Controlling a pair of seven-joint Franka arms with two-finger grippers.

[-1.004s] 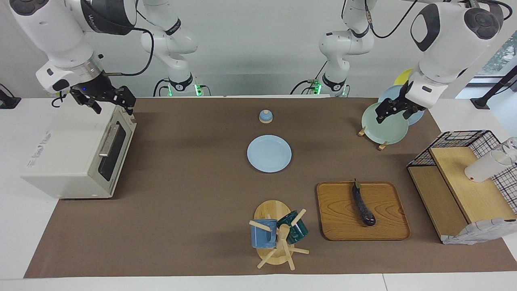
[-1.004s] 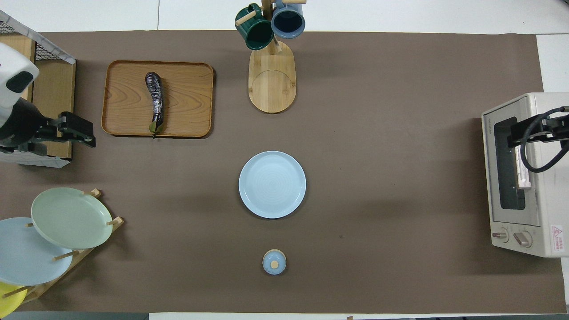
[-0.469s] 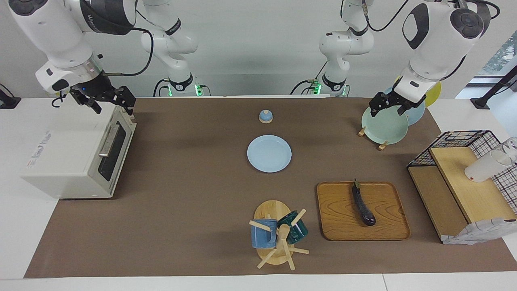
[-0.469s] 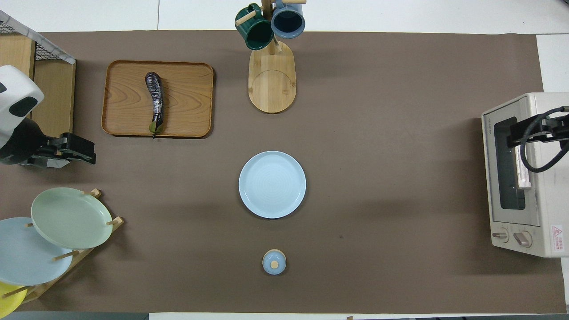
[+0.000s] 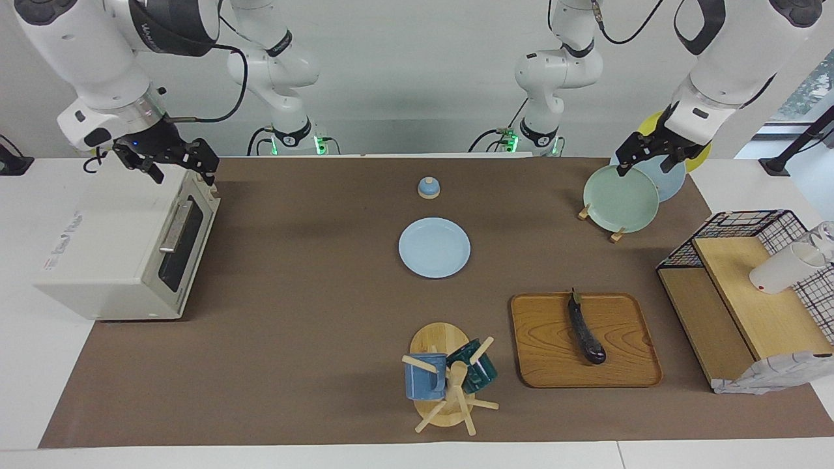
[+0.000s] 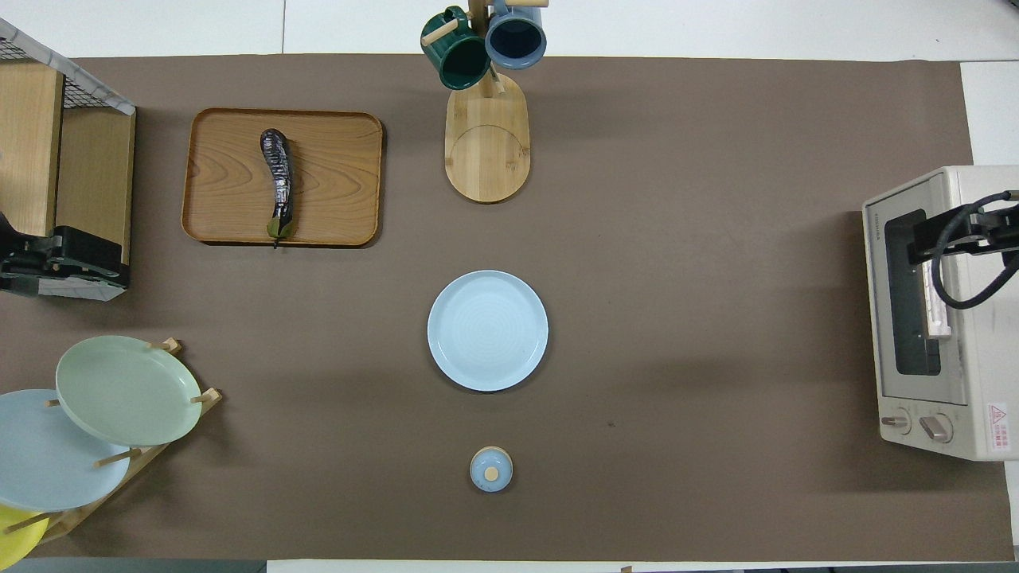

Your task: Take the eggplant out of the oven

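Note:
The eggplant (image 5: 586, 333) (image 6: 279, 183), dark purple and glossy, lies on a wooden tray (image 5: 625, 371) (image 6: 334, 175) at the left arm's end of the table, outside the oven. The off-white oven (image 5: 111, 254) (image 6: 963, 318) stands at the right arm's end with its glass door shut. My right gripper (image 5: 184, 174) (image 6: 927, 239) hangs open just above the oven's top, at the door's upper edge, and holds nothing. High in the air, my left gripper (image 5: 643, 166) (image 6: 111, 267) is open and empty, between the plate rack and the wire shelf.
A light blue plate (image 5: 434, 247) lies mid-table, with a small blue lidded jar (image 5: 428, 187) nearer the robots. A mug tree (image 5: 449, 378) stands beside the tray. A plate rack (image 5: 622, 198) and a wire basket shelf (image 5: 749, 293) holding a white cup (image 5: 782, 267) fill the left arm's end.
The left arm has lifted and pulled back from over the table toward its end of it. The right gripper, the eggplant and the oven door have not moved.

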